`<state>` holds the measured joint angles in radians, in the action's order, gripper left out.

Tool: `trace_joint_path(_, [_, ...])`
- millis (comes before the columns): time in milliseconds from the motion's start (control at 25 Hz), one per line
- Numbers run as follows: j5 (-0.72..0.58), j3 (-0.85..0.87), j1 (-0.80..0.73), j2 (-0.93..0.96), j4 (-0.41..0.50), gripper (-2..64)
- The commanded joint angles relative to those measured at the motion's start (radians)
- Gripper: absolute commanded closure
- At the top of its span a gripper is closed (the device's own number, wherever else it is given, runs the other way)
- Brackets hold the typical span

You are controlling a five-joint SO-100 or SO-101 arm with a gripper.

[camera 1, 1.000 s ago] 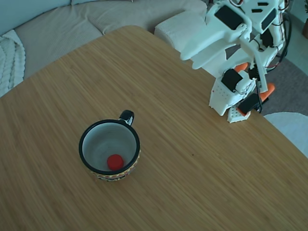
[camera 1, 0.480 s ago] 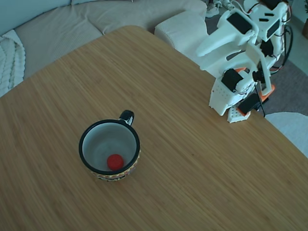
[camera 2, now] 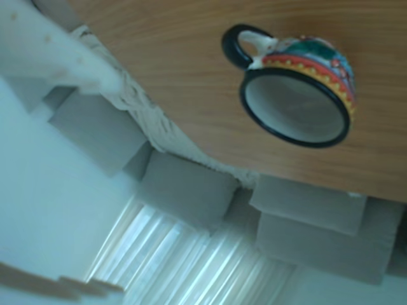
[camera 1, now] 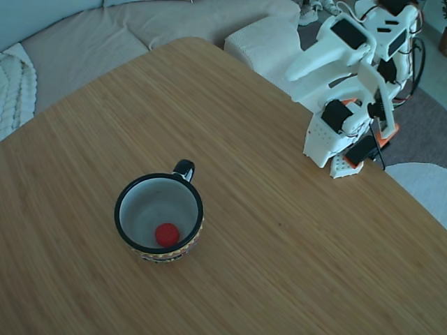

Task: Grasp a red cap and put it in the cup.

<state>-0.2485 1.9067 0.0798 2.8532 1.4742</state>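
cup (camera 1: 159,218): glossy round mug, black rim, patterned band, upright on the wood-grain table (camera 1: 279,244) | red cap (camera 1: 166,234): small flat disc lying inside the cup | gripper (camera 1: 297,70): white plastic, folded up at the far edge, nothing held, can't tell if its fingers are apart | sofa (camera 1: 105,35): soft grey cushions behind

I see the wooden table (camera 1: 265,230) carrying the cup (camera 1: 159,217), well apart from the arm's base (camera 1: 334,143) at its edge.

wooden table (camera 1: 293,244), grey sofa (camera 1: 84,35) behind
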Motion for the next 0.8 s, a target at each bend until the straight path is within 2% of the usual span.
trace_joint_path(0, [0.003, -0.003, 0.002, 0.002, -0.003, 23.4])
trace_joint_path(440, [0.031, 0.083, 0.002, 0.003, 0.000, 23.4])
trace_joint_path(760, [0.048, 0.083, 0.000, 0.003, 0.000, 23.4])
